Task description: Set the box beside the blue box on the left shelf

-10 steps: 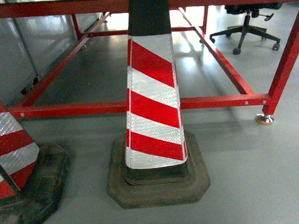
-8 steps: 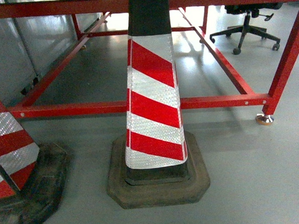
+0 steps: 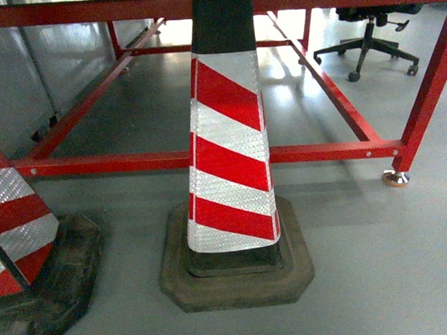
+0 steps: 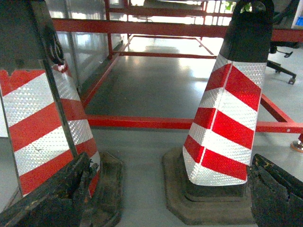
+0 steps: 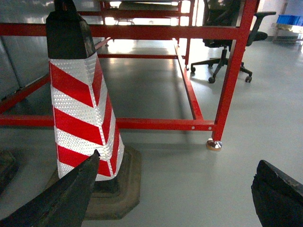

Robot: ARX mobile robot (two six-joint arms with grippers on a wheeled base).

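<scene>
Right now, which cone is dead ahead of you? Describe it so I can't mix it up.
Start at the red tubular frame spanning the floor ahead. Just in front of its near bottom rail stands the cone, centred in the head view on a dark octagonal rubber base. Unlike the second cone cut off at the left edge, it shows nearly whole.

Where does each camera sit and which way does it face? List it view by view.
Head: on the robot, slanting down at the middle cone and red frame; no body shows.
Left wrist: low, forward between two cones; open left pincer frames the bottom.
Right wrist: low, forward; open right pincer below, office chair beyond.
All share the middle cone and frame.
</scene>
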